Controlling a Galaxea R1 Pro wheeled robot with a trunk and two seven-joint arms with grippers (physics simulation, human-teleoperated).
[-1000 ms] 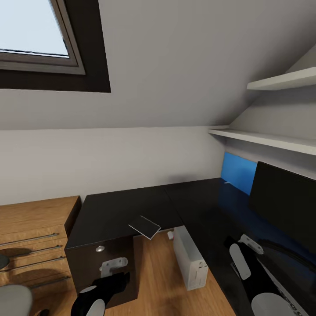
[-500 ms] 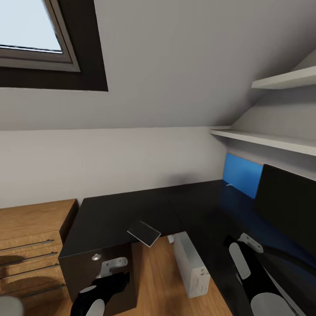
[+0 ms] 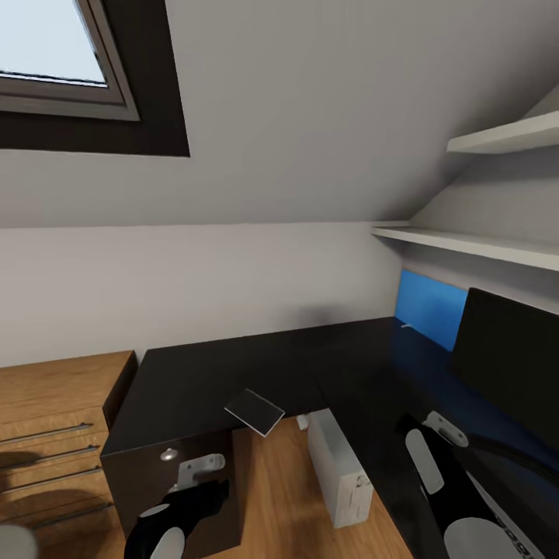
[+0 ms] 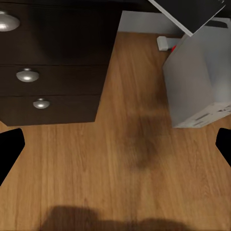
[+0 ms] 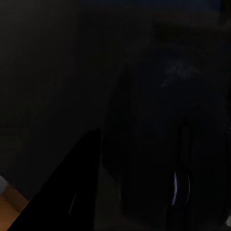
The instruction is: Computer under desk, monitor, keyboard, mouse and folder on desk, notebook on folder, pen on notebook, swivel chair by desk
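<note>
Since a second ago the head camera has moved slightly forward, pushing the wooden drawers [image 3: 46, 435] toward the edge, while the notebook [image 3: 255, 411] overhangs the black bench's [image 3: 217, 373] corner ahead of the left arm's fingers [image 3: 200, 466], with the computer [image 3: 335, 466] between both arms and the monitor [image 3: 512, 357] beyond the right arm's fingers [image 3: 435, 428], whose state I cannot tell. From the left wrist, the spread fingers hover over bare floor [image 4: 120, 163], drawer unit [image 4: 53, 72] to one side, computer to the other. From the right wrist, the mouse [image 5: 168, 144] lies dark and close beneath; a blind grasp there could knock it off.

skylight [image 3: 46, 54] (dark-framed), white shelves [image 3: 497, 248], wooden drawers [image 3: 54, 435]
</note>
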